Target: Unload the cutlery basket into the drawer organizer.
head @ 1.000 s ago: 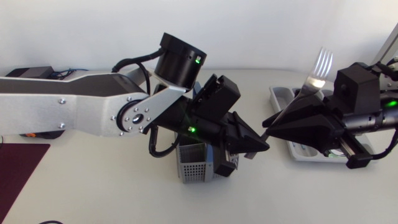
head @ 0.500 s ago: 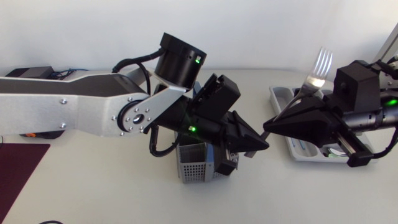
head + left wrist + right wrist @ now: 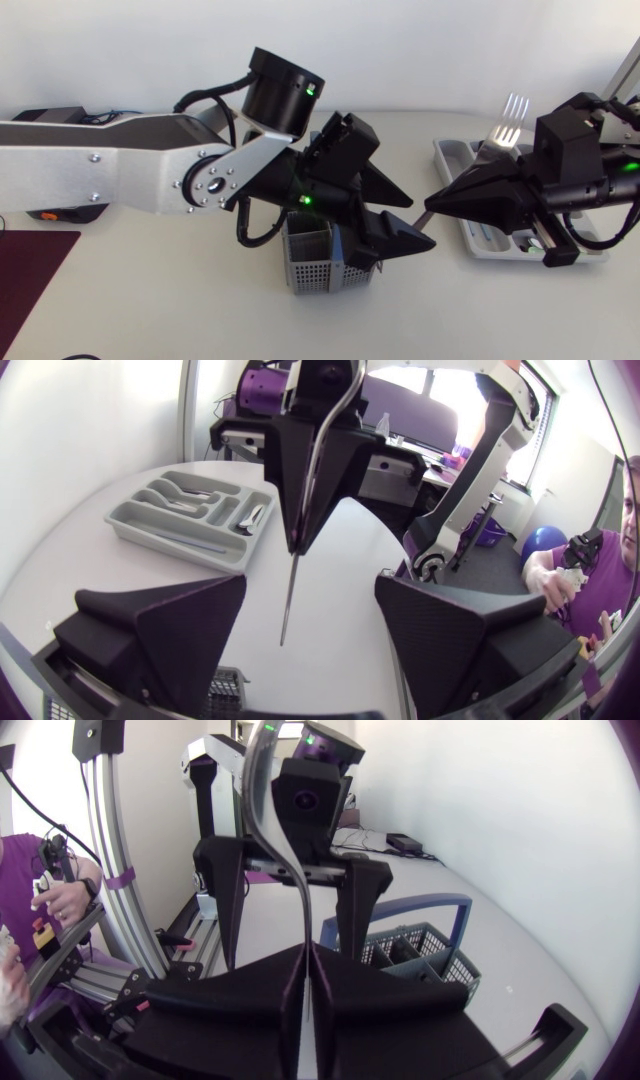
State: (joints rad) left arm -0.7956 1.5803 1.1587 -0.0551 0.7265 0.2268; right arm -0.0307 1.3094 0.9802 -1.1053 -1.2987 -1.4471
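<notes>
Since your right gripper is the one pinching the fork along its shaft, fingers pressed flat on it from both sides, and it's also the arm sitting right over the drawer organizer, the drop-off looks like its job imo. Fork's long axis runs straight through those jaws: tines up and back over the organizer's far end, handle tip poking out toward the gap of your left gripper, which is spread wide above the cutlery basket and touching nothing. You'd probably want to swing that axis in line with a long slot before letting go.
</notes>
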